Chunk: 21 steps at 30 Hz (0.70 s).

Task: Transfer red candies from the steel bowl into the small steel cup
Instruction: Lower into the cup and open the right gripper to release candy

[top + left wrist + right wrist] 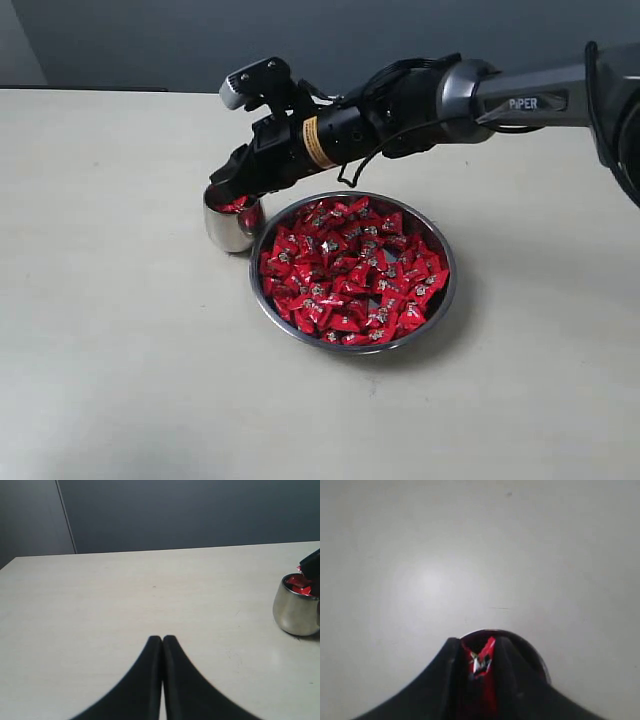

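Right jaws pinch one candy (481,661) over the cup (226,230), which shows red inside. Left jaws pressed together, empty. Bowl (350,347) looks nearly full; most of the task remains.

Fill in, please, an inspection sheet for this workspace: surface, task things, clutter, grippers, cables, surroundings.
Surface: pale table, smooth, no stains seen.
Job's things: steel bowl full of red candies; small steel cup upright close beside the bowl's rim, contact cannot be told, some red showing inside.
Clutter: nothing seen.
Grippers: right gripper over the cup's mouth, shut on a red candy; left gripper shut, empty, above bare table.
Cables: black cables run along the right arm, clear of the bowl.
Surroundings: dark grey wall behind the table.
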Each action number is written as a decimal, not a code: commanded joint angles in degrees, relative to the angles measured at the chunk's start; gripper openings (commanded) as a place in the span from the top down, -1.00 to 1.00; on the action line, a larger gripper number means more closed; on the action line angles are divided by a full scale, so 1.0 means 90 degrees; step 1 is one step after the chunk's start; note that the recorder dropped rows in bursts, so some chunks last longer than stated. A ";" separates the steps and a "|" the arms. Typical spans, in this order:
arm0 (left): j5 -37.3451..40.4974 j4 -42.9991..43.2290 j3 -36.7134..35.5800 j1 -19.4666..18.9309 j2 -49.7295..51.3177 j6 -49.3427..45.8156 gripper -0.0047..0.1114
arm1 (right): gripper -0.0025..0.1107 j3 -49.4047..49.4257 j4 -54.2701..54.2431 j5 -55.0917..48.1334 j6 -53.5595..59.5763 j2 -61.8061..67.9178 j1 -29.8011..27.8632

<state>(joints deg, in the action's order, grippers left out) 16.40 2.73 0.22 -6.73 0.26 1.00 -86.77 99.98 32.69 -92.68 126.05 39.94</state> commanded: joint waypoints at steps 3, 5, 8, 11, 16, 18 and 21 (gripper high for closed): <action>-0.0012 -0.0018 -0.0024 -0.0004 -0.0028 0.0013 0.91 | 0.97 -0.0041 -0.0003 0.0002 -0.0031 -0.0013 0.0007; -0.0012 -0.0018 -0.0024 -0.0004 -0.0028 0.0013 0.91 | 0.96 -0.0041 -0.0003 -0.0045 -0.0031 -0.0013 0.0007; -0.0012 -0.0018 -0.0024 -0.0004 -0.0028 0.0013 0.91 | 0.61 -0.0041 -0.0003 -0.0049 -0.0031 -0.0013 0.0007; -0.0012 -0.0018 -0.0024 -0.0004 -0.0028 0.0013 0.91 | 0.27 -0.0041 -0.0003 -0.0132 -0.0048 -0.0013 0.0007; -0.0012 -0.0018 -0.0024 -0.0004 -0.0028 0.0013 0.91 | 0.26 -0.0041 -0.0003 -0.0144 -0.0069 -0.0013 0.0007; -0.0012 -0.0018 -0.0024 -0.0004 -0.0028 0.0013 0.91 | 0.26 -0.0041 -0.0003 -0.0144 -0.0069 -0.0013 0.0007; -0.0012 -0.0018 -0.0024 -0.0004 -0.0028 0.0013 0.91 | 0.26 -0.0041 -0.0003 -0.0144 -0.0069 -0.0013 0.0007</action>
<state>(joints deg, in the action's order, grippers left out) 16.40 2.73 0.22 -6.73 0.26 1.00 -86.82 99.98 31.70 -93.28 126.05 39.94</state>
